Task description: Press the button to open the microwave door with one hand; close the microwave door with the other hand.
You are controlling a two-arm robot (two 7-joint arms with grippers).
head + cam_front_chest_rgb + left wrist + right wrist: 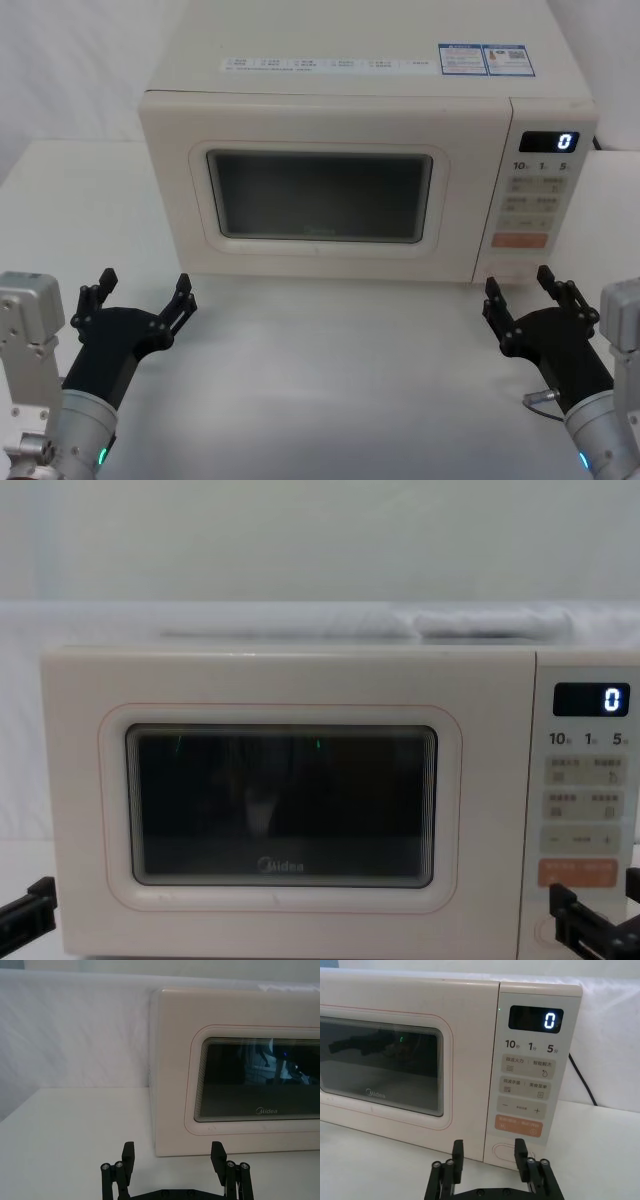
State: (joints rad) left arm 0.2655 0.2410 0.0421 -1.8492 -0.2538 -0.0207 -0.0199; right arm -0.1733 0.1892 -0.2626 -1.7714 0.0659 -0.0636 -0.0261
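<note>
Nothing in the job looks done yet. Both steps are left.

On the left, the black left end effector (143, 297) hangs just over the white bench (330, 370), in front of the left corner of the cream-white microwave. Its fingers are apart and hold nothing. It is near the microwave but not touching it.

In the middle is the wide cream-white microwave door with the dark glass window and thin pink line around it (320, 195). It is shut flat against the box. The grey "Midea" name sits low on the glass. So the door has not been opened.

To the right of the door is the narrow cream control strip (530, 1070). Its little dark screen (535, 1019) shows a glowing 0. Low on the strip is an orange key (518, 1126), and under that, at the very bottom, is the wide pill-shaped cream button with the thin oval ring (504, 1151). This is the one to press.

On the right, the black right end effector (520, 290) hangs over the bench just in front of that button. Its fingers are apart and empty too. It is close to the button but has not touched it.

I think the right one is about to push the button. After the door swings open, the left one should push it shut.
</note>
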